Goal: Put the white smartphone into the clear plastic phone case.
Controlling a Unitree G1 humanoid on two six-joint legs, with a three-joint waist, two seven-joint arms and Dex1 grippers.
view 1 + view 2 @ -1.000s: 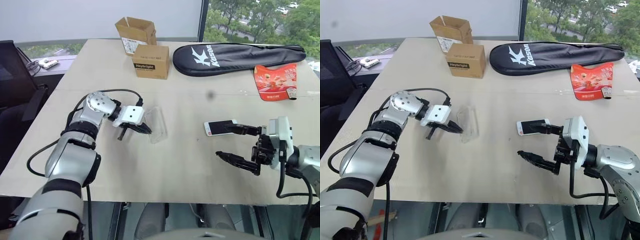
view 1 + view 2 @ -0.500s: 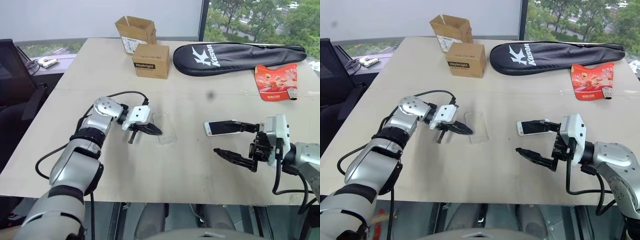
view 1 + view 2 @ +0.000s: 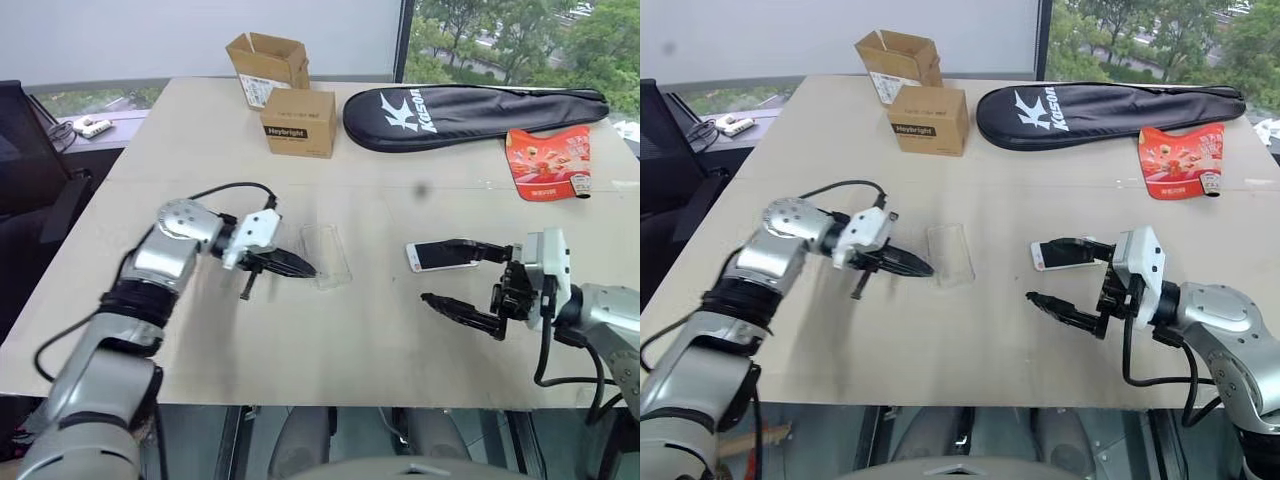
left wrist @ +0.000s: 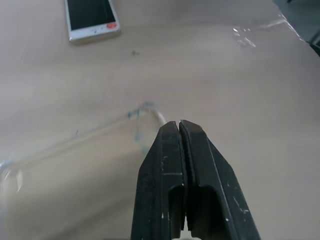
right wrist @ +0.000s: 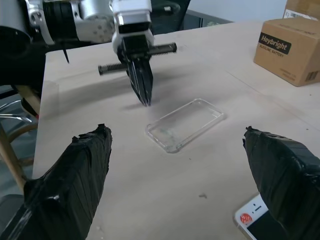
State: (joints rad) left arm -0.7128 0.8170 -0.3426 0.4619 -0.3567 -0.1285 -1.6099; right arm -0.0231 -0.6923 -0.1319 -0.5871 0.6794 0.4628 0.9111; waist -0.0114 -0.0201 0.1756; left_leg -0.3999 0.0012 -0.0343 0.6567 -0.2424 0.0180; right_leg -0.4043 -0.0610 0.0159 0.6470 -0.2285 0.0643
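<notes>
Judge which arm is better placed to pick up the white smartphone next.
Right, likely. The right gripper is wide open with the white smartphone close beside its upper finger. The left gripper is shut, its tips by the clear plastic phone case, farther from the phone.

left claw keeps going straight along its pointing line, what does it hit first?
Most likely the clear plastic phone case. The shut left claw points down toward the case's near corner, tips just short of it. Depth is unclear, so it might meet the table first.
</notes>
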